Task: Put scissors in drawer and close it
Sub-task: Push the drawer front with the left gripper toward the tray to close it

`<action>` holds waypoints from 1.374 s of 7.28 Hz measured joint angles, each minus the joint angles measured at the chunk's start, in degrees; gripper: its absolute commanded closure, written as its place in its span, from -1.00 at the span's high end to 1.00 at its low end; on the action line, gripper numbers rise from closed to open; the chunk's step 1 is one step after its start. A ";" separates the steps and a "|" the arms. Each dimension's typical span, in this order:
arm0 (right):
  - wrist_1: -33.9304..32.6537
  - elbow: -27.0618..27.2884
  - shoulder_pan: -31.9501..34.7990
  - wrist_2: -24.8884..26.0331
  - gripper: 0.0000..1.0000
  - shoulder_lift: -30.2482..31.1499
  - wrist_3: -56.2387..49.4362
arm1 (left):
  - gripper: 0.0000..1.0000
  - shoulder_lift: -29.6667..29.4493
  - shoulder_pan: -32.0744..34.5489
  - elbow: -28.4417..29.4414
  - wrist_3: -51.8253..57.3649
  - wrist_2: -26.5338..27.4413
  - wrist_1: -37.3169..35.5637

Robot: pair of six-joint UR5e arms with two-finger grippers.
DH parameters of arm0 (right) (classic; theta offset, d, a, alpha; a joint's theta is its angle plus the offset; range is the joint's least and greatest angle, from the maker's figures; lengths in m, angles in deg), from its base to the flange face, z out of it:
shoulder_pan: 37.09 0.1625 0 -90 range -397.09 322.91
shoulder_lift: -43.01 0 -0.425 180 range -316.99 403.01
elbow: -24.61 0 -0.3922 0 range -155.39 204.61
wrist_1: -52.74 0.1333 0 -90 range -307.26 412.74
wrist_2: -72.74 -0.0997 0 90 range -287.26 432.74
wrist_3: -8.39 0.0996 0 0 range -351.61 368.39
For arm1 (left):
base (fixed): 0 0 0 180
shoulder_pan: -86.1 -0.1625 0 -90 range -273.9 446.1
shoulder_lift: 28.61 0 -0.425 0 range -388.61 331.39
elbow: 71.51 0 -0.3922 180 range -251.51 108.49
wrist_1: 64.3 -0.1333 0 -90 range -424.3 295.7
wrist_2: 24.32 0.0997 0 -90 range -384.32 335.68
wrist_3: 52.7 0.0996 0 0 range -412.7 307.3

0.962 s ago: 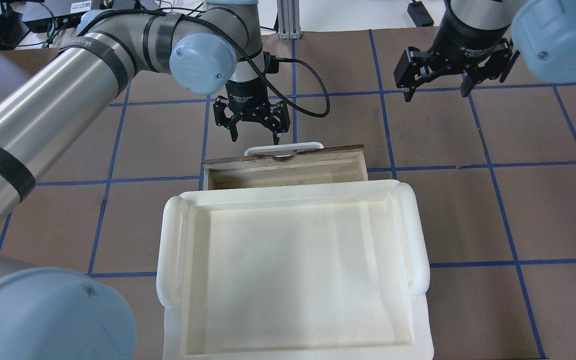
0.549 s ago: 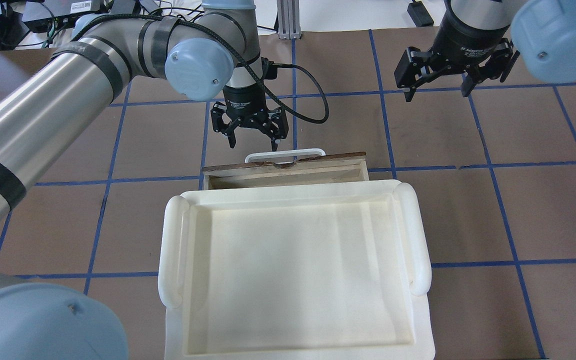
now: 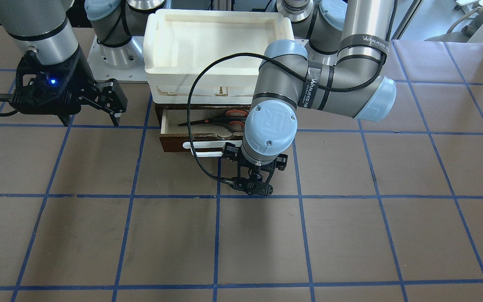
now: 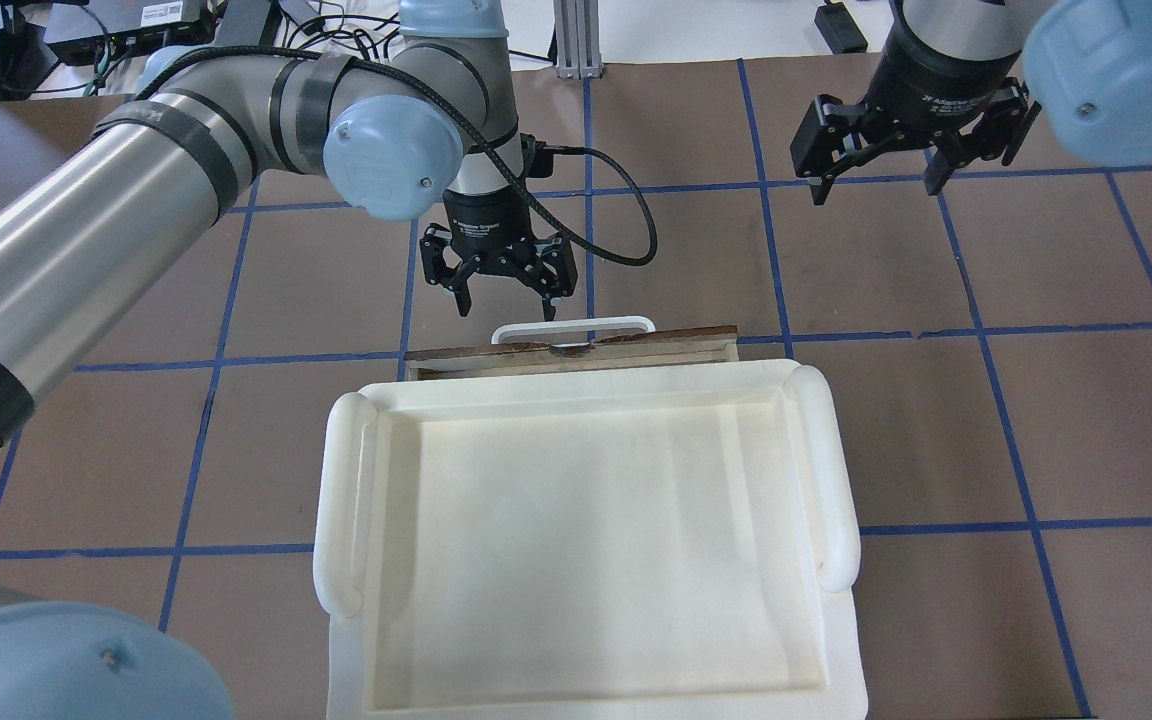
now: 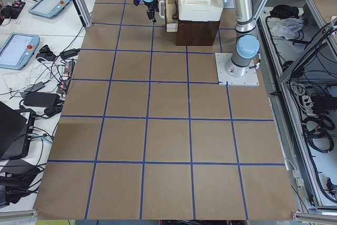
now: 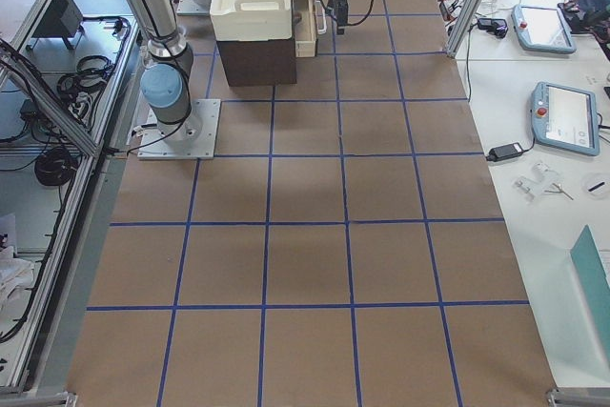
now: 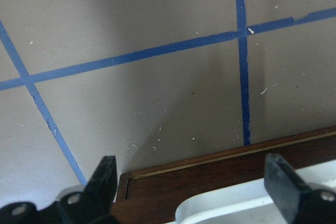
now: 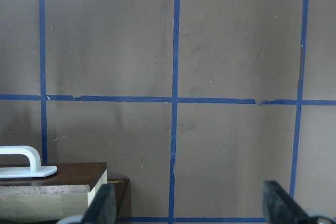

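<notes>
The scissors (image 3: 228, 119) lie inside the drawer (image 3: 173, 144), with orange-lined loops to the view's right and blades to its left. The drawer (image 4: 636, 338) is open only a narrow slot under the white tray, so the overhead view hides the scissors. My left gripper (image 4: 505, 302) is open and empty, one fingertip at the white bar handle (image 4: 573, 327) on the drawer's front. In the left wrist view the open fingers (image 7: 103, 181) straddle the dark drawer front (image 7: 210, 179). My right gripper (image 4: 876, 186) is open and empty, off to the right and apart from the drawer.
A white plastic tray (image 4: 338, 500) sits on top of the dark cabinet (image 6: 257, 59) that houses the drawer. The brown table top has a blue tape grid. My left arm's black cable (image 3: 191, 126) loops over the drawer's front. Tablets and cables lie on side tables.
The drawer has slid in under the tray, from clearly open to a narrow slot. My left gripper has moved with the handle toward the cabinet. The right arm has stayed still.
</notes>
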 measured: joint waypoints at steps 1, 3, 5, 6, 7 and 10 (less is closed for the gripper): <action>0.02 0.00 -0.03 0.01 1.00 0.00 -0.02 | 1.00 0.31 -0.03 -0.33 -0.07 0.11 0.10; 0.08 0.00 -0.11 0.03 1.00 0.00 0.00 | 1.00 1.10 0.01 -1.09 -0.36 0.23 1.10; 0.08 0.00 -0.20 0.09 1.00 0.00 -0.05 | 1.00 1.76 0.07 -1.59 -0.50 0.44 2.19; 0.02 0.00 -0.21 0.09 1.00 0.00 -0.08 | 1.00 2.04 0.13 -1.98 -0.63 0.48 2.36; -0.02 0.00 -0.23 0.10 1.00 0.00 -0.11 | 1.00 2.33 0.17 -2.48 -0.91 0.45 2.41; -0.06 0.00 -0.31 0.10 1.00 -0.07 -0.15 | 1.00 2.88 0.32 -3.62 -1.39 0.41 2.50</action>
